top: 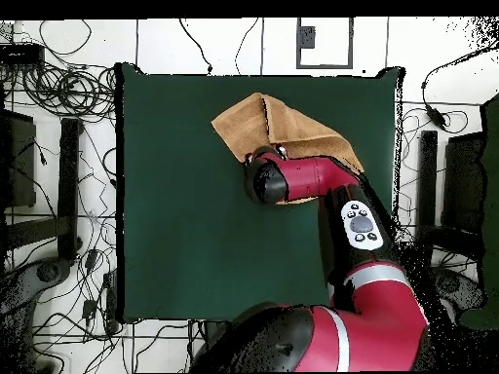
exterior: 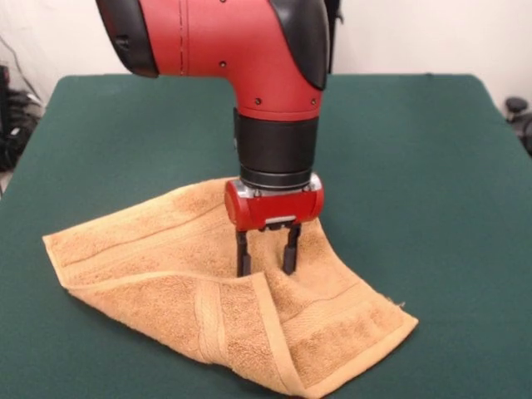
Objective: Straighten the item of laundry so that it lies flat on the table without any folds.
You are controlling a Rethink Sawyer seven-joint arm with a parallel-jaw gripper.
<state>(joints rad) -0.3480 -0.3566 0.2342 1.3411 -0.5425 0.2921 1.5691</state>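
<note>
One desk, green cloth, filling most of the frame. One towel, tan-orange, lower centre of the front view and upper centre of the overhead view; one fold ridge near its middle, two woven bands visible. One robot arm, red and black, coming from the top. One claw with two fingers, spread apart, tips down at the towel. Loose cables on the floor at left in the overhead view, too tangled to count.
</note>
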